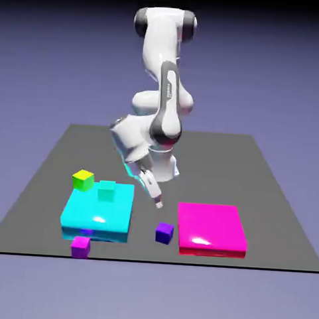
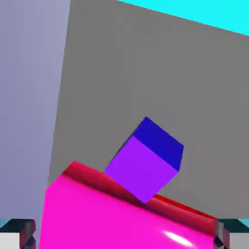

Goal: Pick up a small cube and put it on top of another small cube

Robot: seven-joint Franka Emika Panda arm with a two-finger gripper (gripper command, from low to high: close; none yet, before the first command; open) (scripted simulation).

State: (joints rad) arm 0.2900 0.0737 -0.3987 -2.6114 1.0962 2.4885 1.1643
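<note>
tool [image 1: 157,200]: two slim pale fingers on a glossy white rounded arm, tilted, jaws spread wide with nothing between them, hanging above the table without touching anything
tool tips: small grey blocks [image 2: 19,233] at the hand view's bottom corners, flat-faced, far apart
small cube [image 1: 163,233]: dark indigo-violet, sharp-edged, matte, one face lighter purple and another deep blue in the hand view; it lies on the table just below and in front of the tool, clear of the fingers, in the gap between the two slabs
magenta slab [image 1: 211,228]: flat, square, very glossy with a white highlight, red-tinted along its side; near the tool on the exterior view's right, just beside the small cube
cyan slab [image 1: 98,213]: flat, thick, shiny, with a soft sheen on top; near the tool on the exterior view's left
teal cube [image 1: 106,190]: small, dull, sitting on the cyan slab's top
yellow-green cube [image 1: 83,179]: small, at the cyan slab's far corner, farther from the tool
magenta-purple cube [image 1: 81,246]: small, brighter, at the cyan slab's near edge, well apart from the tool
table [image 1: 266,195]: flat, dark grey, matte, untextured
</note>
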